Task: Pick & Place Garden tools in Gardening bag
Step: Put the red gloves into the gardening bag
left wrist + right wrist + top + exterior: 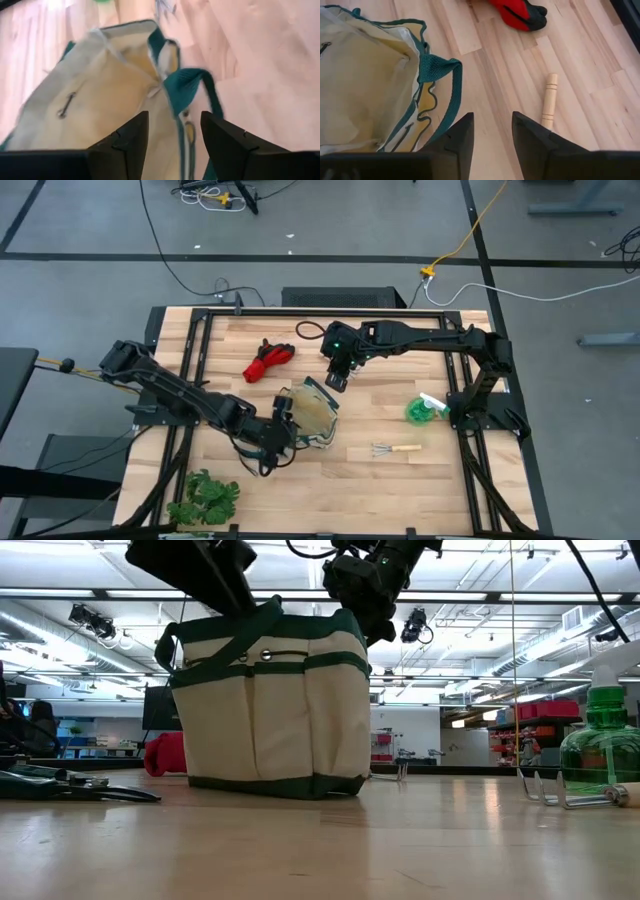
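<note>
Bag: we see the gardening bag point(312, 418) upright mid-worktop point(400, 480).
Left end effector point(174, 131): fingers apart, empty, over the bag.
Right end effector point(492, 131): fingers apart, empty, beside the bag.

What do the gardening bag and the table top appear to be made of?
The gardening bag looks like matte beige canvas with woven green trim; its soft walls fold. The table top looks like pale smooth wood: plank seams and grain show.

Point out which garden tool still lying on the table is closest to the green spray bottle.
The wooden-handled hand rake, lying just below and left of the spray bottle in the high view. The red-and-black gloves lie far across, beyond the bag.
</note>
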Controlling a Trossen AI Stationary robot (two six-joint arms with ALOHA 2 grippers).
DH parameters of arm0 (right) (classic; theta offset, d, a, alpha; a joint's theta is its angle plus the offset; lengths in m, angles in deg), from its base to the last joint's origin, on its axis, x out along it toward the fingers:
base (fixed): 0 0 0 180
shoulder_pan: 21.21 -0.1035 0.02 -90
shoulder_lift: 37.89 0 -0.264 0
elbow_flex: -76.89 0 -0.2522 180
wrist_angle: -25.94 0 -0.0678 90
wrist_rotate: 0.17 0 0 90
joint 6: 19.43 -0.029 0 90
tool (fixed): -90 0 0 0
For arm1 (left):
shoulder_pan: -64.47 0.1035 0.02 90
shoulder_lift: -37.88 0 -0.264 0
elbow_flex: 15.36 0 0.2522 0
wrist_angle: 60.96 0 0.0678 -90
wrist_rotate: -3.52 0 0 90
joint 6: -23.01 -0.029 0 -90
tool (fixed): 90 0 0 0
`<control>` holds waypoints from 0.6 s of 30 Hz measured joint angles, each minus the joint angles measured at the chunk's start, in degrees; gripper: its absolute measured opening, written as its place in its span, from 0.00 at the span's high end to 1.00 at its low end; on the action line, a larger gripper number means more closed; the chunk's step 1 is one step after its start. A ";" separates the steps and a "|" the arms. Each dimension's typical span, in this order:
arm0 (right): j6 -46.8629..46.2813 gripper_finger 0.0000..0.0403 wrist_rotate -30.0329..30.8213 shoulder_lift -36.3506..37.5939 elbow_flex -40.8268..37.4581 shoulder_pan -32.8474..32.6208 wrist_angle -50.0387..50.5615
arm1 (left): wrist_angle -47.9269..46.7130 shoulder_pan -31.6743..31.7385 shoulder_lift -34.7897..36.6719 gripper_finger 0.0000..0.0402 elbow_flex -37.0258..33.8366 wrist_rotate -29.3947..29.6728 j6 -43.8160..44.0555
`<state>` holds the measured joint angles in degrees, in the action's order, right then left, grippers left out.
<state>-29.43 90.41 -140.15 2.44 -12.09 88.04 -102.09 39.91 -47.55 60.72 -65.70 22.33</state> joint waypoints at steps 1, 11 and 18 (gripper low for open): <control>0.00 0.67 0.00 0.00 0.00 0.00 0.00 | -2.39 0.00 0.00 0.53 0.99 0.75 -0.03; 0.29 0.67 0.00 0.00 0.00 0.00 0.14 | -20.18 0.00 0.04 0.53 9.15 10.43 3.21; 0.83 0.67 0.02 0.00 0.00 -0.02 1.31 | -33.63 1.13 1.00 0.53 11.75 15.33 10.83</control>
<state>-28.60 90.43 -140.15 2.44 -12.11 89.35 -135.72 41.04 -46.54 72.47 -50.37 33.15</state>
